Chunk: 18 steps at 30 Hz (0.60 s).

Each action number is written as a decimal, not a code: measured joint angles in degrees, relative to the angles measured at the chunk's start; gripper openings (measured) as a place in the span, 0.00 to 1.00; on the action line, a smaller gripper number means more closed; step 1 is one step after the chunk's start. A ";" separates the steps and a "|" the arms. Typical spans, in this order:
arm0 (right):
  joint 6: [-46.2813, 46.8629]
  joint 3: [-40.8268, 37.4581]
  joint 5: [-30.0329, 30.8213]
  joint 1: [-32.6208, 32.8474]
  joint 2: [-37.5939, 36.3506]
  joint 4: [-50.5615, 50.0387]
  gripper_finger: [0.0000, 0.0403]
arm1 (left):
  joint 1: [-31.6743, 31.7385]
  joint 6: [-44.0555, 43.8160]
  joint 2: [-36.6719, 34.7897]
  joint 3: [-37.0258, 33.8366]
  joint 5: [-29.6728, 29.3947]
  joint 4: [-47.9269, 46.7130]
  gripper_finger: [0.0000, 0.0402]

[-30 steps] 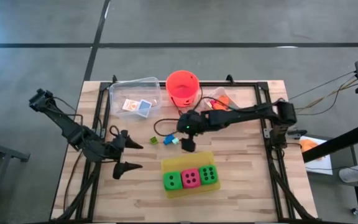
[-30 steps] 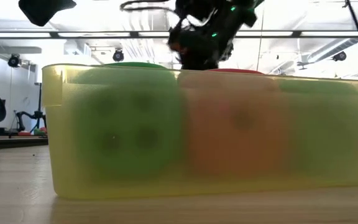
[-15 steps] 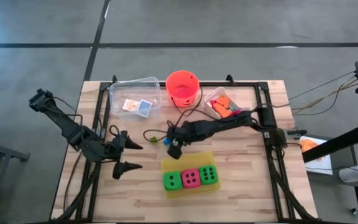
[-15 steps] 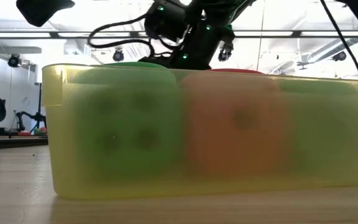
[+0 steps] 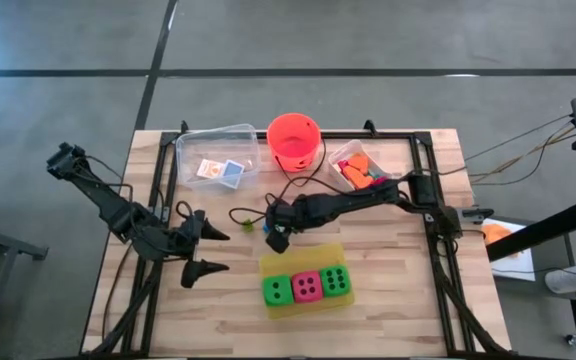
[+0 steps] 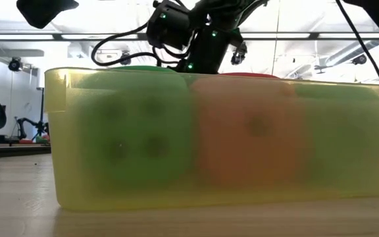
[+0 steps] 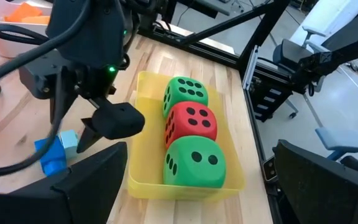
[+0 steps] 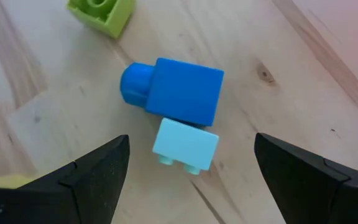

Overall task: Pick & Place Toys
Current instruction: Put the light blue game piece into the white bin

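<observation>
Now the right tool [image 8: 188, 180], jaws wide and empty, has lowered near the high frame's centre to hang above the blue brick [image 8: 182, 91] and pale-blue brick [image 8: 186, 145] on the table [image 5: 388, 300]; a grasp looks imminent; left tool [image 5: 200, 248] waits open at lower left

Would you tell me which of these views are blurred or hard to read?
Low view: the yellow tray fills the frame, out of focus, with the dice as smears behind its wall. Right wrist view: blue brick sharp, fingers soft. High view: evenly lit, clear.
</observation>
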 joint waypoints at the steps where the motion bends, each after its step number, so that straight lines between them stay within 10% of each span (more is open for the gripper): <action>1: 0.75 0.00 0.05 -0.06 0.06 0.02 0.85 | 0.00 -0.02 0.00 0.00 0.00 0.00 0.98; 18: 3.93 -0.64 2.94 0.26 0.25 0.25 0.69 | 0.00 -0.95 0.02 0.00 0.00 0.07 0.98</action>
